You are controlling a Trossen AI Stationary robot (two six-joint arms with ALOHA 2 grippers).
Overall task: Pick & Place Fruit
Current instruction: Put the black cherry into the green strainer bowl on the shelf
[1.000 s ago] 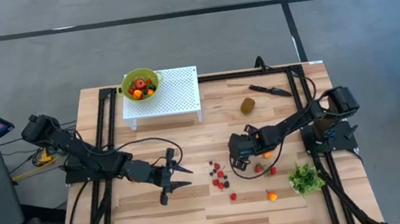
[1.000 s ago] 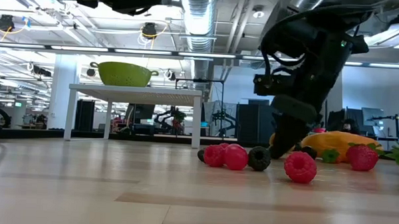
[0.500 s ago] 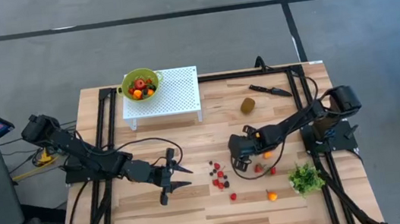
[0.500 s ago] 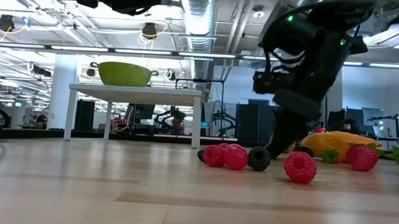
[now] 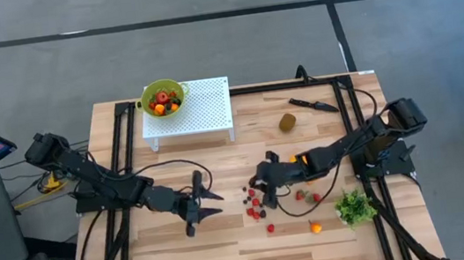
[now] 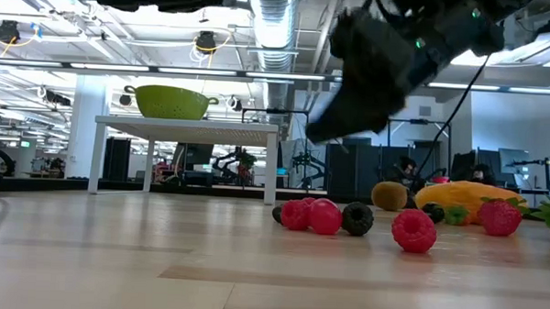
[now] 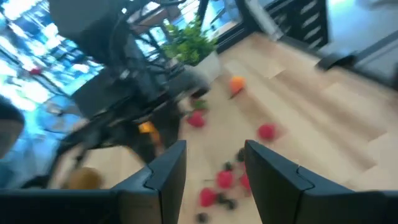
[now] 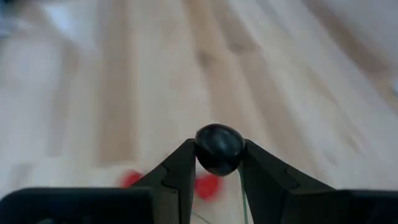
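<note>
Right hand (image 8: 214, 171) pinching round glossy dark berry (image 8: 219, 149), pale wood-grain table (image 8: 261, 74)

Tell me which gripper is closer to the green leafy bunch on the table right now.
The right gripper. It hangs over the berry cluster, shut on a dark berry, with the green leafy bunch toward its own base. The left gripper, open, sits beyond the berries, farther away.

you're working on a table (image 5: 227, 237) of pale wood planks, smooth with a faint satin sheen. the white stand (image 5: 198, 107) looks like matt perforated metal or plastic; i can't tell which. the green colander (image 5: 162, 97) on it reads as glossy plastic. the dark berry (image 8: 219, 149) between the right gripper's (image 8: 214, 163) matt black plastic fingers is smooth and slightly shiny. the raspberries (image 6: 312, 214) look bumpy and matt.
</note>
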